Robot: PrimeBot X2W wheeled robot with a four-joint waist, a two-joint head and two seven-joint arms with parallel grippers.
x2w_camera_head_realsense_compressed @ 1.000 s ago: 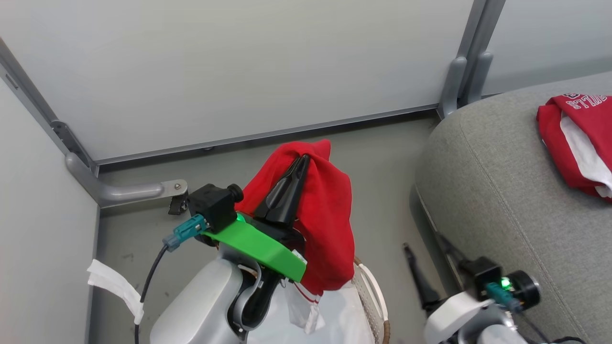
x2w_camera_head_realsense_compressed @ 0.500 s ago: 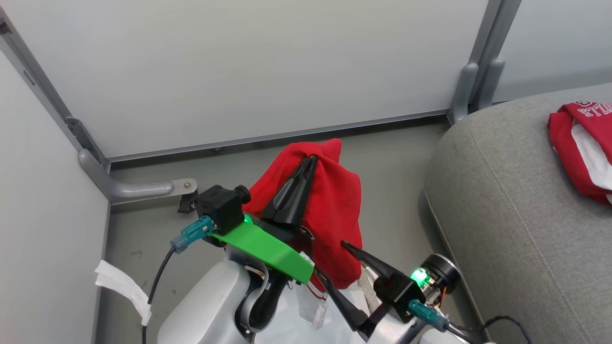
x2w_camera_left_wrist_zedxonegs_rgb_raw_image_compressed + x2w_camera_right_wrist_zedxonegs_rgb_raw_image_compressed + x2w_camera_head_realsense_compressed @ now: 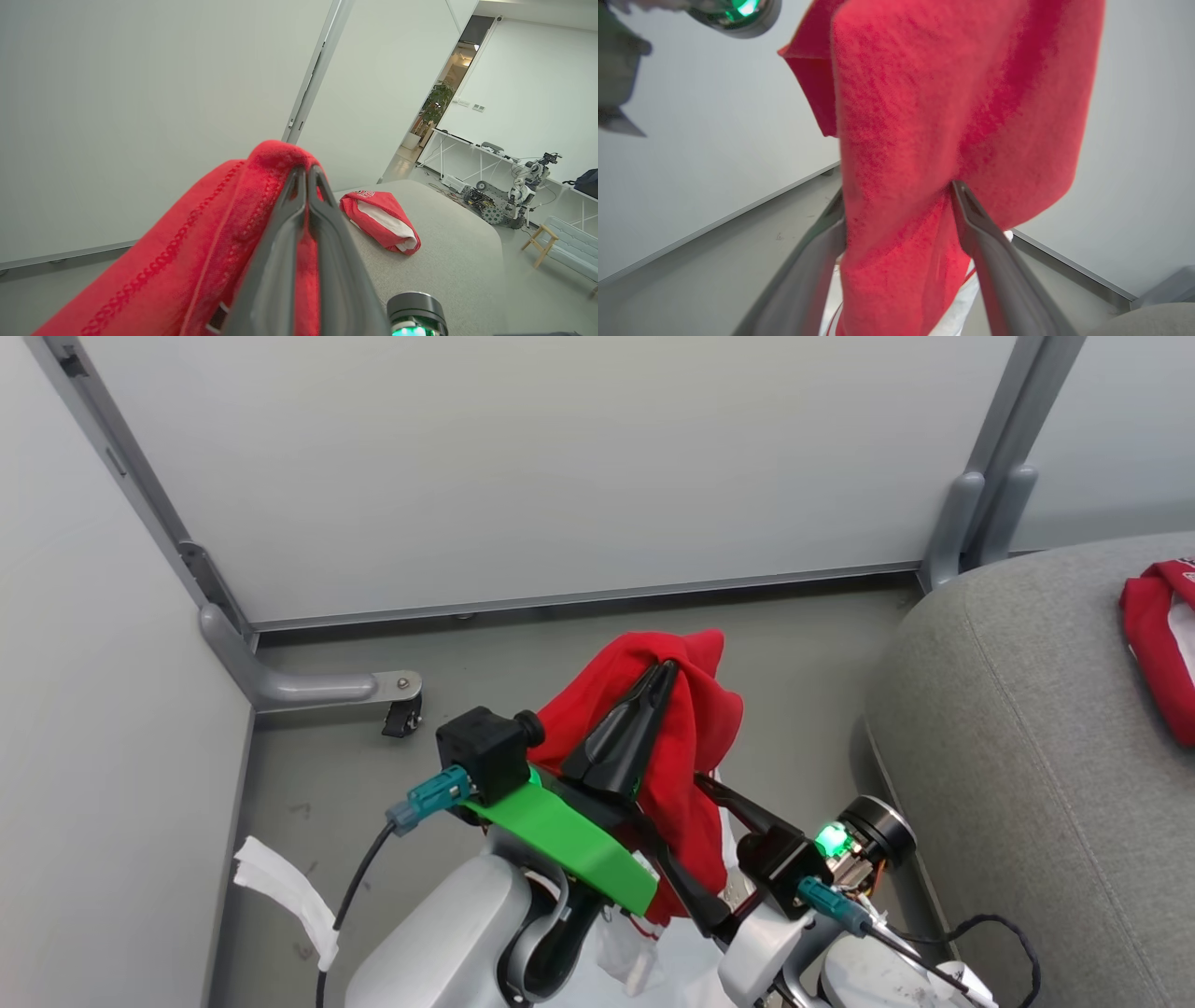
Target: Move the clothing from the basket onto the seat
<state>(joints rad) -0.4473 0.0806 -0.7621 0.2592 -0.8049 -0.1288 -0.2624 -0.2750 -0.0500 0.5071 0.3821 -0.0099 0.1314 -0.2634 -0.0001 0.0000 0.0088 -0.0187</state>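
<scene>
Left fingers (image 3: pixel 275 261) are clamped shut on the plain red piece (image 3: pixel 695 747), arm raised, tips pointing far. Your right gripper (image 3: pixel 897 187) has just swung in from the near right, jaws wide, straddling the hanging cloth without pinching it. That's likely support for the carry. The jersey (image 3: pixel 1153 653) already lies on the seat (image 3: pixel 1008 728), far right.

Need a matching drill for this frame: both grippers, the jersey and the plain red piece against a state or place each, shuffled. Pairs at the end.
1 left gripper
2 right gripper
3 jersey
4 red piece

a open, one finger on each side of the red piece
b lying on the seat
c hanging in the air
d shut on the red piece

Pairs: 1-d, 2-a, 3-b, 4-c
</scene>
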